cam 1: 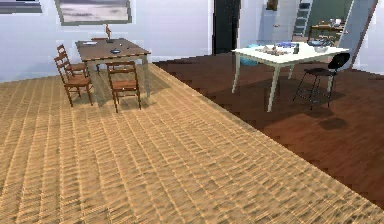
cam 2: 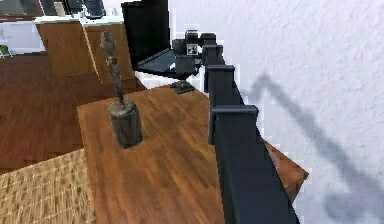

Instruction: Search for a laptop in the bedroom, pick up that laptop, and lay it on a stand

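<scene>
forward view, left side: dark wooden table (cam 1: 112,48) with wooden chairs (cam 1: 124,85) around it, framed picture (cam 1: 92,10) on the wall above. tan woven floor (cam 1: 150,150) runs across the front. dark doorway (cam 1: 226,25) at the back. right side: white table (cam 1: 285,58) on dark wood floor (cam 1: 330,130), small things on top too small to name, black chair (cam 1: 325,70) just beside it, ladder (cam 1: 303,18) behind.

arm side view, left: wooden cabinet (cam 2: 65,45) at the back. dark statue (cam 2: 120,100) stands upright on a wooden tabletop (cam 2: 170,160). the laptop (cam 2: 150,35), lid up, dark screen, is held up in the air by the gripper, just beyond the tabletop's far edge. can't tell the state of the fingers. arm (cam 2: 235,140) rises from the bottom edge, right of the statue. white wall (cam 2: 320,60) on the right.
</scene>
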### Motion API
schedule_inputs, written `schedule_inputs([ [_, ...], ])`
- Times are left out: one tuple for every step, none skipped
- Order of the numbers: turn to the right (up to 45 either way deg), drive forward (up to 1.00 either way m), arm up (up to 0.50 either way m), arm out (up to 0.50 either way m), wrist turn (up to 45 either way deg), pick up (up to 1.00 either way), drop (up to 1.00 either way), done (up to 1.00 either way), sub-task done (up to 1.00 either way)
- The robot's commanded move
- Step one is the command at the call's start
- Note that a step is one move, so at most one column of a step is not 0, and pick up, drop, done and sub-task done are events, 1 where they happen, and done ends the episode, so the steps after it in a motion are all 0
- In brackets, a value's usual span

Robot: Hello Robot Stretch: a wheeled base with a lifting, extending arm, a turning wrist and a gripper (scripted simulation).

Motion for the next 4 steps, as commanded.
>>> schedule_inputs([
  [0.0, 0.0, -0.08, 0.0, 0.0, 0.0, 0.0, 0.0, 0.0],
  [0.0, 0.0, -0.32, 0.0, 0.0, 0.0, 0.0, 0.0, 0.0],
  [0.0, 0.0, 0.0, 0.0, 0.0, 0.0, 1.0, 0.0, 0.0],
  [0.0, 0.0, 0.08, 0.0, 0.0, 0.0, 0.0, 0.0, 0.0],
])
